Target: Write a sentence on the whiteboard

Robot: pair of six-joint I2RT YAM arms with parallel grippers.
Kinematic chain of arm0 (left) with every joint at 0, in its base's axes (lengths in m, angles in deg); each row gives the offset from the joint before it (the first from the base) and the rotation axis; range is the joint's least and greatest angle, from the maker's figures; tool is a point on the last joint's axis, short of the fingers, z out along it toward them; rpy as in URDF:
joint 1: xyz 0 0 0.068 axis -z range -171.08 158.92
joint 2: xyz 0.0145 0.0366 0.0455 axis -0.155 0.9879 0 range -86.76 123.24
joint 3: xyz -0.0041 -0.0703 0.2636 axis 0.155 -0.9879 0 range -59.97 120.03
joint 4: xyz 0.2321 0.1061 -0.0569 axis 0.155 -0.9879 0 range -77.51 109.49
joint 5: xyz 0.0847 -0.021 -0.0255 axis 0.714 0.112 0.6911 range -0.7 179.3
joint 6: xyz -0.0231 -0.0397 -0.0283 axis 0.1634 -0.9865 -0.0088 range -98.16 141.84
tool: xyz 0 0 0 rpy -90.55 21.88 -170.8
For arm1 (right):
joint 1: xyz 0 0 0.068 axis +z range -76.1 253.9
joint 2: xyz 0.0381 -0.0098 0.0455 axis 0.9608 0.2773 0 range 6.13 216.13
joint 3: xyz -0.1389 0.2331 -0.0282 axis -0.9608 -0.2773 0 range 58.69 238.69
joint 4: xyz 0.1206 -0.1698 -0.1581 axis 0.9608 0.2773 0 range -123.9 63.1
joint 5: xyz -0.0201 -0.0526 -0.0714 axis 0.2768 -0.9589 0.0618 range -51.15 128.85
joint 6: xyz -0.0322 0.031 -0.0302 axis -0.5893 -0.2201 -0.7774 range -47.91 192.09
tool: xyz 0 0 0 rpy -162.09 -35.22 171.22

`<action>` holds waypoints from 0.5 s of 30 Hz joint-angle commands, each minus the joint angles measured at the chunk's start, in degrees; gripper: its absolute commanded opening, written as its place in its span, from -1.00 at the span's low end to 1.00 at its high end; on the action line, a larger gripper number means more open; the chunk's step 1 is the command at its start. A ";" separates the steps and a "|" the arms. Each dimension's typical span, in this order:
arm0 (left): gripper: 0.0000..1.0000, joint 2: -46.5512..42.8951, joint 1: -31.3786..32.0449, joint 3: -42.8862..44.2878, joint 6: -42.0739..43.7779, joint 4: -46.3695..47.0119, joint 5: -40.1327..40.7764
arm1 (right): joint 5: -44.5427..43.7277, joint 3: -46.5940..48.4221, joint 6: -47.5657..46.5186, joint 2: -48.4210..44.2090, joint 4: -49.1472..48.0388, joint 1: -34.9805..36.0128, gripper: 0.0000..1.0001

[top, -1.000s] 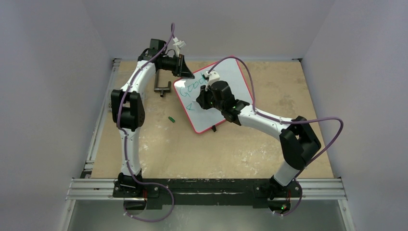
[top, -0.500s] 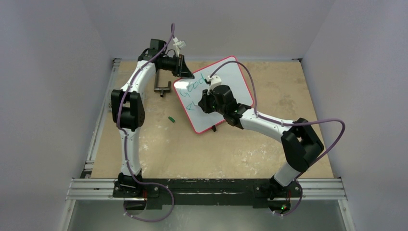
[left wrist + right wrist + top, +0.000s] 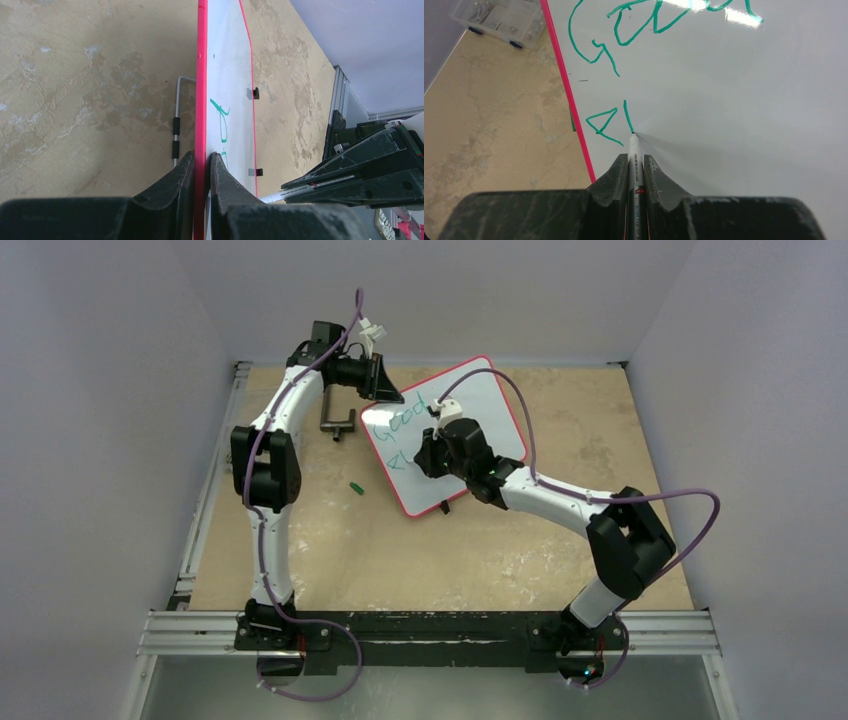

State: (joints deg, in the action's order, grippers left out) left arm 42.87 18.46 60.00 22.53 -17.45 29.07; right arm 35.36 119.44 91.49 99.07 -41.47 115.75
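Over the last second the right arm has slid its wrist down and slightly to the right. This uncovers the whole of the first green word, and the arm's elbow has swung a little outward. The left arm has not shifted.

The whiteboard stands on the tan surface [image 3: 330, 550], turned at an angle. The left fingers [image 3: 175, 192] reach its upper left corner. They are pinching its red frame [image 3: 201, 75], one on the back and one on the white face, with the board seen edge-on between them. A thin wire stand [image 3: 176, 115] sits just behind the board, and two small black clip feet [image 3: 256, 93] show along its far edge.

The right fingers [image 3: 611, 180] are pressed tight on a white marker [image 3: 632, 155], which points away from the wrist. Its tip touches the board's face near the left edge. The sentence [image 3: 624, 25] starts with "Good" in green near the board's top. Below it the second line [image 3: 606, 122] so far has an angular first letter and an upright stroke. The marker tip rests at the foot of that stroke.

A small green cap [image 3: 355, 487] lies on the surface just left of the board's lower left edge.
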 commanded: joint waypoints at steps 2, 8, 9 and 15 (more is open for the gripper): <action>-1.00 -3.68 0.90 -0.62 3.00 1.33 0.11 | -2.24 4.41 0.13 1.71 3.24 -0.31 -1.00; -1.00 -3.75 0.92 -0.61 3.07 1.27 0.10 | -2.65 7.09 0.14 3.43 3.57 -0.27 -1.00; -1.00 -3.76 0.92 -0.61 3.09 1.27 0.11 | -2.86 7.47 0.12 3.71 3.87 -0.27 -1.00; -1.00 -3.76 0.91 -0.63 3.09 1.34 0.11 | -4.40 9.29 -0.10 4.57 4.93 -0.43 -1.00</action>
State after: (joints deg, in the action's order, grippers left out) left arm 42.84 18.46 59.84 22.55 -17.37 29.10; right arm 34.73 126.08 91.56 102.15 -37.60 115.72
